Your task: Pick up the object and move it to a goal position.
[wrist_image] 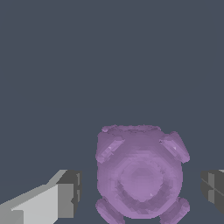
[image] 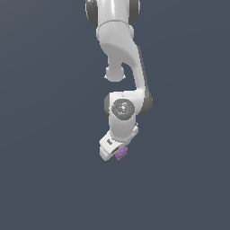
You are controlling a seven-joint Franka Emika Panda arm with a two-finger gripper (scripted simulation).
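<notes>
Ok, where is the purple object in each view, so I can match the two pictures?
Exterior view: the purple object peeks out beside the white end effector, below picture centre.
Wrist view: the purple object sits low in the picture between the two fingertips, gaps showing on both sides.
Shared landmark: the end effector's fingers.

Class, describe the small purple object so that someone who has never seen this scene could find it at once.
Start at the white robot arm hanging down the middle of the exterior view and follow it to the pincer at its lower end. The purple object sits right there, between the open fingers. It is lumpy, rounded and the only coloured thing present.
</notes>
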